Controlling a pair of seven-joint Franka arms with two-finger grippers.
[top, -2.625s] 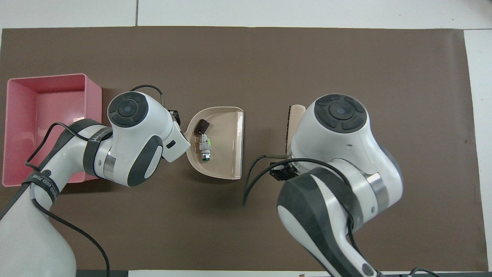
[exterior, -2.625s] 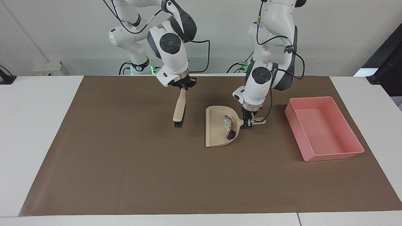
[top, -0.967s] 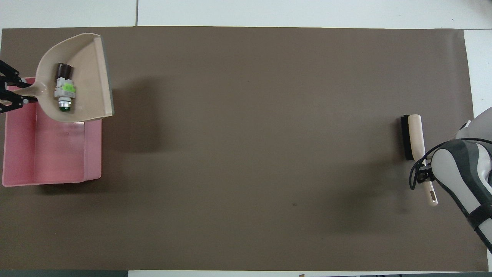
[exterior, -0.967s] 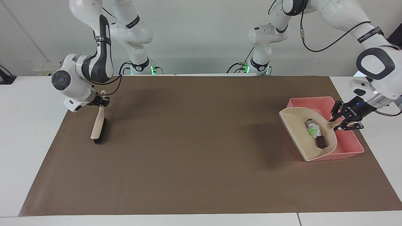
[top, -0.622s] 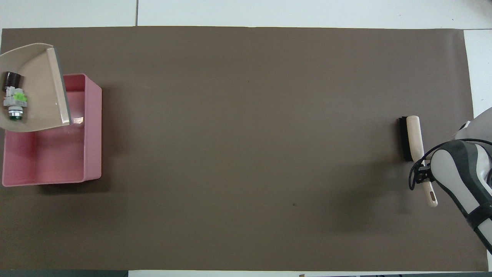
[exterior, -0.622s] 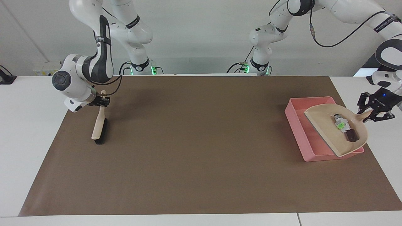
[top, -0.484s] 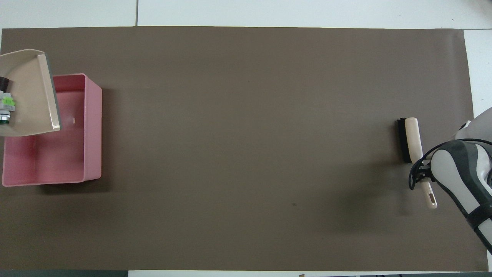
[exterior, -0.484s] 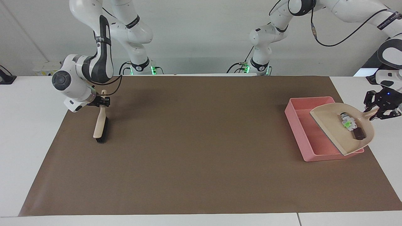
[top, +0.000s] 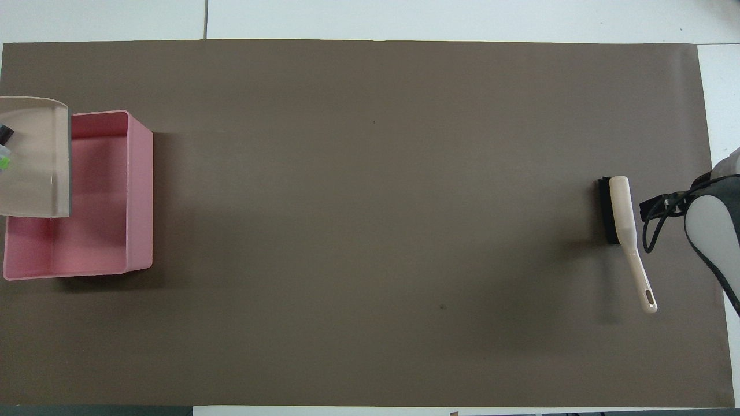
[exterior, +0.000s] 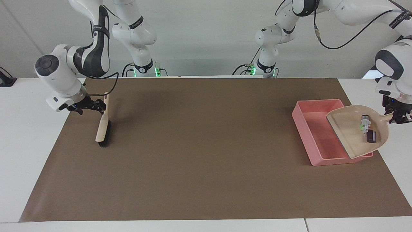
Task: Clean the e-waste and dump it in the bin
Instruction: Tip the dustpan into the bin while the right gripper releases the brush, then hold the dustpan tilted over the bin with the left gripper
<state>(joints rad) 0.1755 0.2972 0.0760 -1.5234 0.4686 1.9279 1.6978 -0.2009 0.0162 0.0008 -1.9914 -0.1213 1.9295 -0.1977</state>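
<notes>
My left gripper [exterior: 397, 116] is shut on the handle of the beige dustpan [exterior: 349, 135] and holds it tilted over the pink bin [exterior: 318, 101], at the bin's edge toward the left arm's end of the table. The e-waste lies in the pan near the handle: a white component with a green patch [exterior: 364, 124] and a dark block [exterior: 370, 136]. In the overhead view the dustpan [top: 34, 167] covers part of the bin [top: 140, 190]. My right gripper [exterior: 100, 106] is open beside the handle of the brush [exterior: 103, 125], which lies free on the mat.
The brown mat [exterior: 206, 145] covers most of the white table. The brush [top: 623, 222] lies toward the right arm's end of the table, its dark bristles farther from the robots than its handle.
The left gripper has carried the dustpan over the bin, toward the left arm's end, and tilted it more. The right gripper has let go of the brush and drawn aside.
</notes>
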